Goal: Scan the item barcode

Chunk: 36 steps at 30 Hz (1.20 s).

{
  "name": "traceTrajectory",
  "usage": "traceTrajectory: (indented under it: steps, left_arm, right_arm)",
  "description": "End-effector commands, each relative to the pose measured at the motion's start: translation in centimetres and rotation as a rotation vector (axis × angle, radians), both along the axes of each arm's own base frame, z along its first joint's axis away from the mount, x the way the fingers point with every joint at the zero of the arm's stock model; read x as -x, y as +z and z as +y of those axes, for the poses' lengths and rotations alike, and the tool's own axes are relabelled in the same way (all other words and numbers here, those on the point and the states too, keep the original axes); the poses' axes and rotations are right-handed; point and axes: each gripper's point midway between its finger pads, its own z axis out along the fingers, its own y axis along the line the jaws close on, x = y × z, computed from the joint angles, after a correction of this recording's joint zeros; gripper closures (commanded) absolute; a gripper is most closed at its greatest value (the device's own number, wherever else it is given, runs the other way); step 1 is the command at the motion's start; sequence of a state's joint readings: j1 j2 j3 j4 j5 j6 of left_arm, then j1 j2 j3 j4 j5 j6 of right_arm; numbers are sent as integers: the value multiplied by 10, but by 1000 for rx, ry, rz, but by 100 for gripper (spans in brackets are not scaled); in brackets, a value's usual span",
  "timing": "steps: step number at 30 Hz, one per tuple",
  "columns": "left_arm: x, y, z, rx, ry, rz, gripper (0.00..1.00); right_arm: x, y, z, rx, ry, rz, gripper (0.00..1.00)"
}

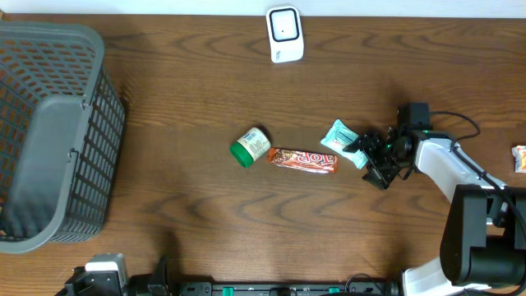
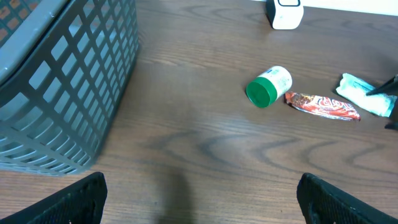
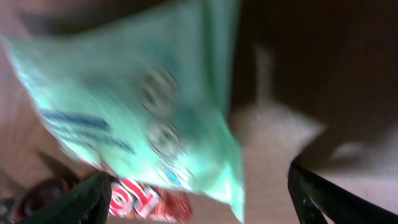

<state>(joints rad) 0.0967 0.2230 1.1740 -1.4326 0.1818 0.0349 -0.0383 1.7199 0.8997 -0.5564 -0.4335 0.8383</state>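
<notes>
Neighbouring mint packet [image 1: 339, 136], candy bar [image 1: 304, 160], bottle [image 1: 251, 146]

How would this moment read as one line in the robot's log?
right pincer: open, at mint-green plastic packet | left pincer: open, empty | white box-shaped scanner: untouched

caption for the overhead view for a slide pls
Right gripper open at the mint-green packet, beside a red candy bar and a green-capped bottle; white scanner and grey basket stand apart.

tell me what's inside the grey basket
From overhead, the basket shows only its own grey floor and mesh walls, with no item in it. Its left edge runs out of frame, and from the left wrist its near wall hides the floor.
</notes>
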Motion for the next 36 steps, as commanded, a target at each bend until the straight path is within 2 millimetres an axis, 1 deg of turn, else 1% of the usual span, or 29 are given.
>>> traceTrajectory:
  steps: [1, 3, 4, 5, 8, 9, 10, 12, 13, 14, 15, 16, 18, 20, 21, 24, 28, 30, 32, 34, 36]
  left_arm:
    - [1, 1, -1, -9, -12, -9, 2]
    - [1, 1, -1, -9, -12, -9, 2]
    - [1, 1, -1, -9, -12, -9, 2]
    - [1, 1, -1, -10, -13, -9, 2]
    - [1, 1, -1, -9, -12, -9, 2]
    - [1, 1, -1, -9, -12, -9, 2]
    - [1, 1, -1, -9, -12, -9, 2]
    - [1, 1, -1, -9, -12, -9, 2]
    - [1, 1, -1, -9, -12, -9, 2]
    - [1, 1, -1, -9, -12, -9, 2]
    - [1, 1, -1, -9, -12, -9, 2]
    - [1, 1, -1, -9, -12, -9, 2]
    - [1, 1, -1, -9, -12, -9, 2]
    - [1, 1, -1, -9, -12, -9, 2]
    - [1, 1, -1, -9, -12, -9, 2]
    - [1, 1, -1, -9, -12, -9, 2]
    - [1, 1, -1, -9, -12, -9, 2]
    - [1, 1, -1, -9, -12, -9, 2]
    - [1, 1, -1, -9, -12, -9, 2]
    - [1, 1, -1, -9, -12, -9, 2]
    - [1, 1, -1, -9, -12, -9, 2]
  right_arm:
    - [11, -38, -28, 166, -71, 93, 11]
    - [12, -40, -31, 176, -123, 114, 10]
    - [11, -40, -32, 178, -138, 116, 8]
    - [9, -41, -33, 180, -141, 108, 6]
    - [5, -43, -33, 179, -141, 96, 6]
    - [6, -44, -33, 179, -140, 102, 8]
    - [8, -47, -33, 179, -139, 113, 13]
    - [13, -51, -32, 181, -136, 138, 33]
    - [15, -54, -33, 188, -135, 146, 47]
    - [16, -55, -34, 198, -133, 152, 72]
    - [16, -56, -38, 227, -128, 149, 92]
    - [15, -57, -43, 261, -127, 140, 99]
    - [7, -56, -51, 313, -107, 97, 99]
    - [-3, -52, -51, 317, -71, 49, 99]
    - [-7, -48, -50, 310, -51, 28, 99]
    - [-23, -26, -46, 304, 32, -70, 99]
    - [-47, 24, -41, 362, 198, -282, 99]
    - [-55, 54, -36, 408, 282, -404, 99]
    - [-57, 80, -31, 460, 333, -490, 99]
    - [-56, 103, -29, 548, 360, -548, 99]
    - [-53, 122, -37, 700, 341, -565, 99]
